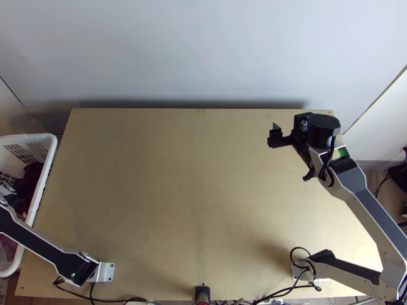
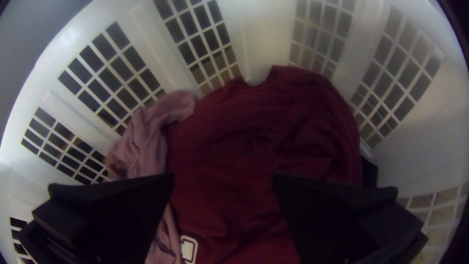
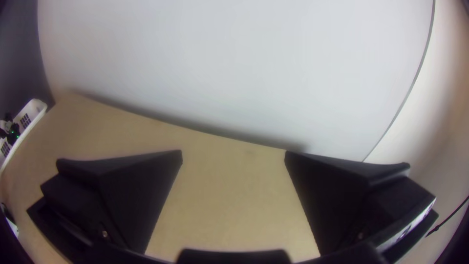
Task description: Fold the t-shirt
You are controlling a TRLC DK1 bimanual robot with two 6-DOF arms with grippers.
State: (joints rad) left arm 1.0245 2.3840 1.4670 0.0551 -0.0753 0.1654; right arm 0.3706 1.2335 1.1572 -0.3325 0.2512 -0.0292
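At the far left of the top view, my left gripper (image 1: 9, 197) is over the white basket (image 1: 46, 168). In the left wrist view the left gripper (image 2: 223, 178) is open above a bunched dark red cloth (image 2: 264, 146), with nothing visible between its fingers. A pale print or patch (image 2: 189, 248) marks the red cloth. Beside it lies a crumpled pink cloth (image 2: 146, 137). My right gripper (image 1: 284, 140) is above the table's far right part. The right wrist view shows the right gripper (image 3: 233, 152) open and without cloth.
The wooden table (image 1: 168, 188) spreads bare between the arms, with a pale wall (image 1: 203, 51) along its far edge. Black cables (image 1: 102, 300) run along the near edge. In the left wrist view, the basket's slotted wall (image 2: 264, 39) surrounds the cloths.
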